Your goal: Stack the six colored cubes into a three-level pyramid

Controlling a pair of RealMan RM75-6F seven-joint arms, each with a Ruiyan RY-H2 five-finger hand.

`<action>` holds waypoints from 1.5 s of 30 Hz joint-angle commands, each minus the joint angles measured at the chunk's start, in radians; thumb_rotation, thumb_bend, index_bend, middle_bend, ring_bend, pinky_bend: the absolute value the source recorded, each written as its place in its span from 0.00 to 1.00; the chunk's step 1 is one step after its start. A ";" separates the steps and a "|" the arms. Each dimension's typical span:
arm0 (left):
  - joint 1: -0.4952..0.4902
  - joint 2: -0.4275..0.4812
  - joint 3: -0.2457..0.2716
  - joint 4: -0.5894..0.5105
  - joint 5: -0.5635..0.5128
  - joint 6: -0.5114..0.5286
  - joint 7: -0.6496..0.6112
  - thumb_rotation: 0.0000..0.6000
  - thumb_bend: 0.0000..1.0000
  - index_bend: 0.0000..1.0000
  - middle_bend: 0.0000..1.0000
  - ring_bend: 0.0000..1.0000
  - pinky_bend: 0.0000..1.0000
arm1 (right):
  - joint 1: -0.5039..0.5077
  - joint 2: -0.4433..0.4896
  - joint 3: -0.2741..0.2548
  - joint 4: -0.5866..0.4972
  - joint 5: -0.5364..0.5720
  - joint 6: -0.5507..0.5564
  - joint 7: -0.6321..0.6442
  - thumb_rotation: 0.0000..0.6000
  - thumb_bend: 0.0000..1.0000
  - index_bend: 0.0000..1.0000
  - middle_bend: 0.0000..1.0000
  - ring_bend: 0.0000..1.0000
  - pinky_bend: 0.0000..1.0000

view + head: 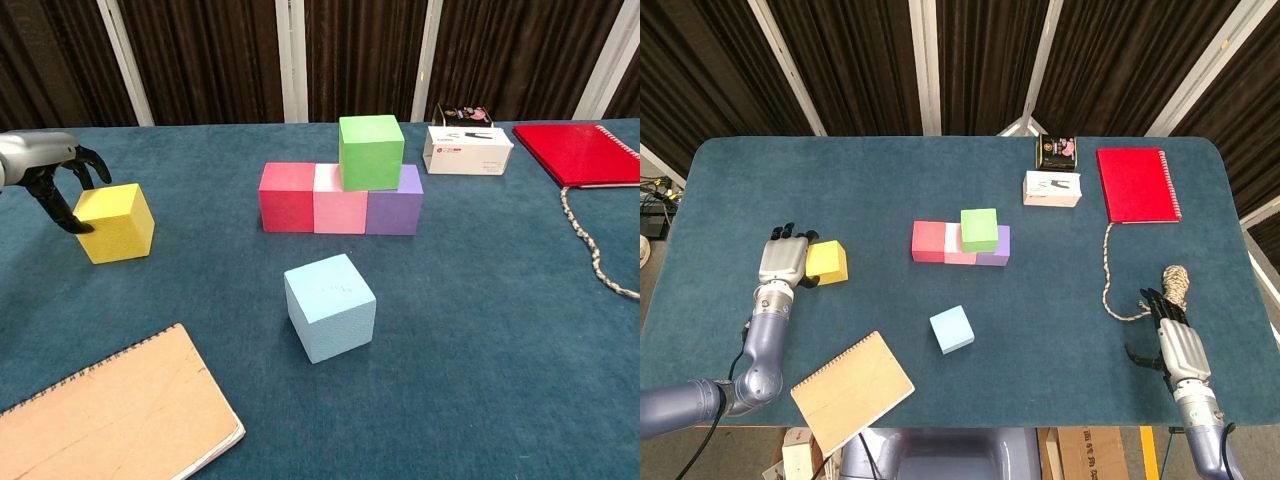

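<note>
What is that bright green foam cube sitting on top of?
The green cube rests on the light pink cube and the purple cube, straddling their seam. The red cube beside them has nothing on it. Their top faces under the green cube are hidden.

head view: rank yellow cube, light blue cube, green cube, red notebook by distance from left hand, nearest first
From the left hand:
1. Yellow cube, right beside the hand on its inner side.
2. Light blue cube, toward the table's front centre.
3. Green cube, atop the row of cubes at centre.
4. Red notebook, far back right corner.
</note>
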 commanded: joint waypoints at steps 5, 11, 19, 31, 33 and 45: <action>-0.013 -0.005 -0.005 0.010 -0.026 -0.011 0.020 1.00 0.32 0.23 0.28 0.00 0.00 | 0.003 -0.001 0.000 0.002 0.004 -0.005 -0.003 1.00 0.34 0.04 0.02 0.00 0.00; -0.018 -0.011 -0.010 0.022 -0.016 -0.022 0.012 1.00 0.35 0.27 0.29 0.00 0.00 | 0.004 0.000 -0.001 0.003 0.006 -0.010 -0.003 1.00 0.34 0.04 0.02 0.00 0.00; -0.029 -0.005 -0.007 0.023 -0.032 -0.041 0.028 1.00 0.35 0.24 0.22 0.00 0.00 | 0.007 0.003 -0.002 0.001 0.012 -0.016 -0.006 1.00 0.34 0.04 0.02 0.00 0.00; -0.040 -0.002 -0.007 0.028 -0.052 -0.049 0.032 1.00 0.35 0.23 0.22 0.00 0.00 | 0.009 0.008 -0.004 -0.002 0.012 -0.021 -0.006 1.00 0.34 0.04 0.02 0.00 0.00; -0.041 -0.005 -0.009 0.032 -0.050 -0.048 0.028 1.00 0.35 0.22 0.22 0.00 0.00 | 0.009 0.009 -0.004 -0.002 0.014 -0.021 -0.007 1.00 0.34 0.04 0.02 0.00 0.00; -0.058 -0.022 -0.012 0.046 -0.050 -0.046 0.034 1.00 0.36 0.25 0.25 0.00 0.00 | 0.011 0.013 -0.005 -0.005 0.018 -0.026 -0.009 1.00 0.34 0.04 0.02 0.00 0.00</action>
